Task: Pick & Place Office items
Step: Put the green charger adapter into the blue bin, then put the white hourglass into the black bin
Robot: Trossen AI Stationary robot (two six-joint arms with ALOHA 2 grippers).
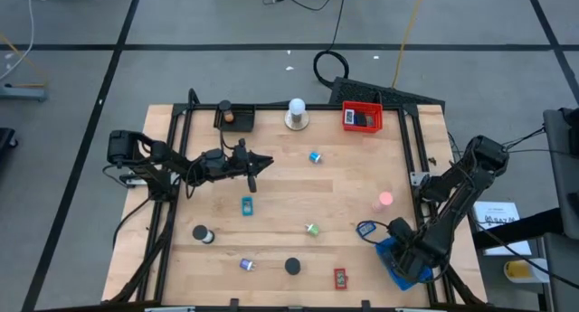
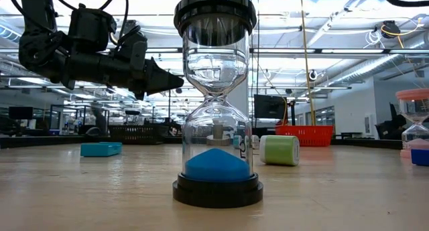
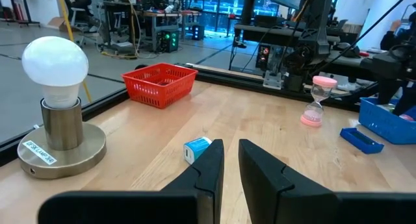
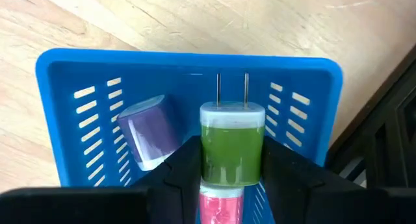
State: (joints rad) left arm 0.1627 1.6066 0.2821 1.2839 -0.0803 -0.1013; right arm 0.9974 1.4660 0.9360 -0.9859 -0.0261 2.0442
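My right gripper (image 4: 231,165) hangs over the blue basket (image 4: 65,74) at the table's right near corner and is shut on a green plug-in charger (image 4: 231,143). A purple charger (image 4: 151,133) lies on the basket floor. My left gripper (image 3: 231,172) hovers slightly open above the table's left middle, empty, pointing at a blue-and-white charger (image 3: 197,149) that lies on the wood. Scattered on the table are a teal piece (image 1: 247,204), a green charger (image 1: 312,229), a pink hourglass (image 1: 385,200), a flat blue piece (image 1: 366,229), a black-topped hourglass (image 1: 292,266) and a red piece (image 1: 340,278). My right gripper pinches the green charger by the two opposite sides of its body (image 4: 231,152), coming from above and pointing down. Its two metal prongs (image 4: 231,87) point away from the fingers. The charger is lifted clear above the basket floor. Something pink (image 4: 221,208) shows behind it between the fingers.
A red basket (image 1: 362,118) and a black tray (image 1: 235,118) stand along the far edge, with a white bulb on a round base (image 1: 296,113) between them. A black-and-white cylinder (image 1: 204,233) and a purple piece (image 1: 246,265) lie near left. Black rails frame the table.
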